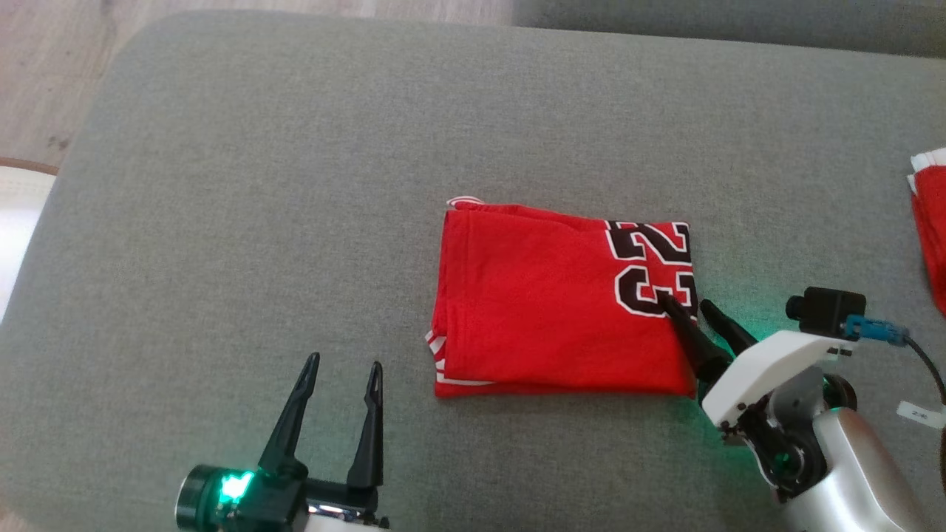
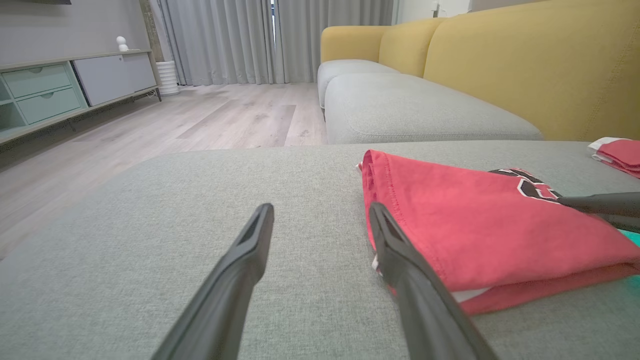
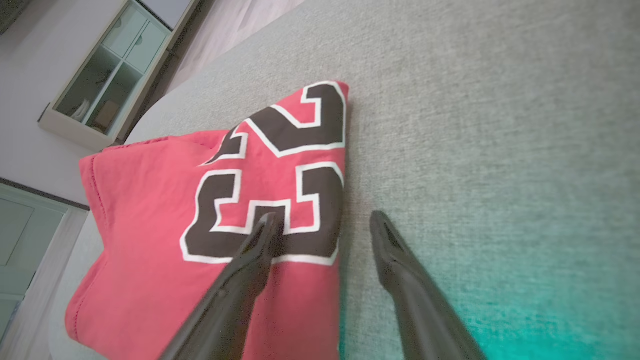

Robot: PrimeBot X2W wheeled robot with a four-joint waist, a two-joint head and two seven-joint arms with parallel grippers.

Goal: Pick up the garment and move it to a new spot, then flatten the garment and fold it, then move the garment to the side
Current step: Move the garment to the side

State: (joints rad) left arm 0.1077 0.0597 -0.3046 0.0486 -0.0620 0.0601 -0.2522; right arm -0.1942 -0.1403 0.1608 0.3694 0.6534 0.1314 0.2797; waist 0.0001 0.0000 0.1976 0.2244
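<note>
Right wrist view: garment (image 3: 140,215) edge lies between spread right jaws, seemingly unpinched.

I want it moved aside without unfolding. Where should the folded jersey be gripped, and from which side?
Pinch the jersey at its folded right edge by the number, coming low from the right; the right gripper straddles it, jaws open.

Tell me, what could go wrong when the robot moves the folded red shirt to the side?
1. The right gripper is open across only one edge of the garment. Lifted from there, the layers might hang down and unfold.
2. The left gripper is open and apart from the cloth, so nothing steadies the other side.
3. Another red garment lies at the right edge of the cushion. Sliding that way could bump it.
</note>
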